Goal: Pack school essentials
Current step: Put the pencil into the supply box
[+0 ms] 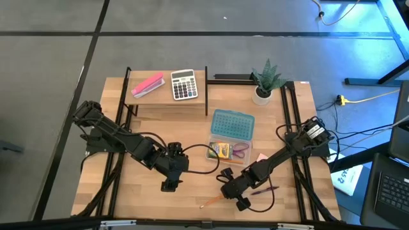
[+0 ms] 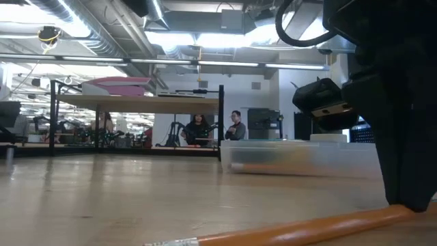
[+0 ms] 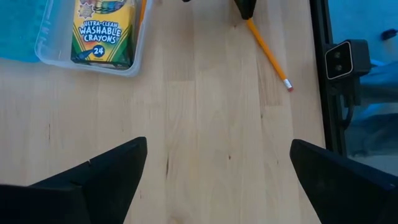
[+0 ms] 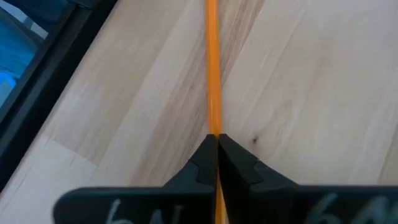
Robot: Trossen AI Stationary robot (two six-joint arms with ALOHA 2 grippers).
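Note:
An orange pencil point(image 1: 212, 201) lies near the table's near edge, its eraser end point(image 3: 288, 86) pointing left. My right gripper point(image 4: 214, 138) rests shut on top of it. A clear box point(image 1: 246, 157) holds the yellow-green crayon box point(image 3: 103, 32) and the purple-handled scissors point(image 1: 241, 150); its blue lid point(image 1: 233, 124) lies behind it. The pink notepad point(image 1: 261, 156) and the purple pen point(image 1: 262, 190) lie on the table by my right arm. My left gripper point(image 3: 217, 162) hovers open over bare wood left of the pencil. The eraser is visible. My right gripper rests its two shut fingers on top of the orange pencil point(image 4: 212, 121), near the end opposite the eraser. The fingers point(image 1: 235, 195) slant down from the table's right, roughly in line with the pencil. The eraser end point(image 2: 174, 242) is down at the table top.
At the far edge, a raised shelf point(image 1: 166, 101) carries a long pink block point(image 1: 147, 85) and a grey calculator point(image 1: 184, 84). A potted plant point(image 1: 264, 82) stands far right. Black frame rails point(image 1: 287, 115) and cables run along both sides. People stand in the room behind.

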